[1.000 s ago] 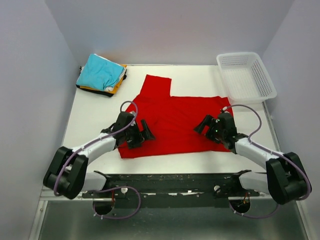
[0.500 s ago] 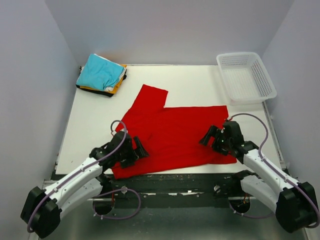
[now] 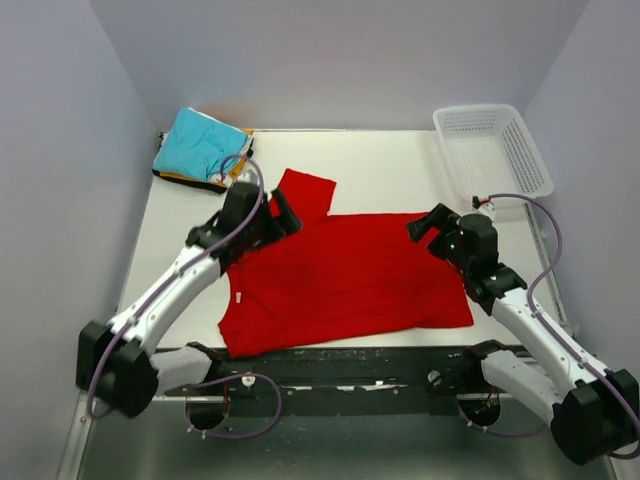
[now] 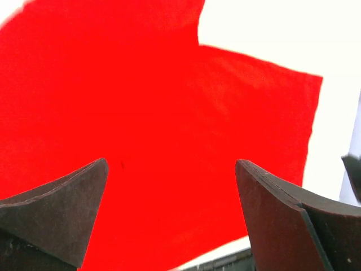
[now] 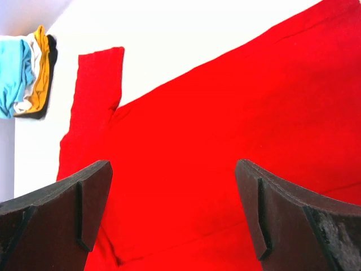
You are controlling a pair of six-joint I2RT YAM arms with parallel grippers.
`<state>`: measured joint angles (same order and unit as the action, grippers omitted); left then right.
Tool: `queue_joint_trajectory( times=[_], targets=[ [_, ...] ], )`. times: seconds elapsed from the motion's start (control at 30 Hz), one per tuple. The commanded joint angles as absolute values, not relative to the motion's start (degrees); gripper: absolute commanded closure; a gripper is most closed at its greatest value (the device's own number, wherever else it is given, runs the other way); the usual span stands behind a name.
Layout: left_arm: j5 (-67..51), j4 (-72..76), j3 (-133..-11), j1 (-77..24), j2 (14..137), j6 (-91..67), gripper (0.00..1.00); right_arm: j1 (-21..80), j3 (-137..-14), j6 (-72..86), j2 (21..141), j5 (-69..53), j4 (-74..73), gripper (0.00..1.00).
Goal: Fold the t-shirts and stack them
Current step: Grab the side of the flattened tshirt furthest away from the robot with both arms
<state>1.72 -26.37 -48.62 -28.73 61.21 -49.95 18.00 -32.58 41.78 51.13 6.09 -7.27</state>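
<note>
A plain red t-shirt [image 3: 340, 275] lies spread flat on the white table [image 3: 380, 165], with its near hem at the front edge. One sleeve [image 3: 305, 192] points to the far left. My left gripper [image 3: 285, 213] is open and empty, well above the shirt by that sleeve. My right gripper [image 3: 425, 225] is open and empty over the shirt's far right corner. The left wrist view shows the red cloth [image 4: 141, 101] below my open gripper [image 4: 172, 162]. The right wrist view shows cloth [image 5: 225, 124] and sleeve [image 5: 98, 79] beyond my open gripper [image 5: 173, 164]. Folded turquoise, yellow-orange and black shirts [image 3: 200, 148] are stacked at the far left.
A white mesh basket [image 3: 492, 155] stands at the far right corner, empty. The folded stack also shows at the top left of the right wrist view [image 5: 25, 73]. Grey walls close in the table on three sides. A dark rail [image 3: 340, 365] runs along the front edge.
The red shirt has slid toward the front edge. Both arms then swung from its near part up to its far edge, the left to the sleeve, the right to the far right corner.
</note>
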Motion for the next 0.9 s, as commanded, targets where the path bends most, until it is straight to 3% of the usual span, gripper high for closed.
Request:
queue_joint_trajectory(
  times=[0.0,0.27,0.4,0.73,0.87],
  targets=[
    [-0.46,-23.3,-68.22,-22.45,80.9,-39.18,0.02,18.01,-33.31,43.56,55.51,9.31,-0.69,0.0],
    [-0.45,-29.61,-102.82,-17.5,110.79,-34.23,0.02,17.93,-33.57,41.51,60.93,11.1,-1.17,0.0],
    [0.34,-31.77,-114.43,-16.73,121.8,-36.05,0.02,17.92,-32.21,41.9,62.1,11.85,1.15,0.0],
    [-17.03,-11.93,-114.59,-9.96,132.65,-54.14,0.01,17.92,-32.1,43.0,62.85,10.08,2.2,0.0],
    [-15.5,-9.41,-114.55,-9.84,134.37,-59.41,0.02,17.91,-31.8,43.46,62.11,9.41,2.33,0.0]
  ],
)
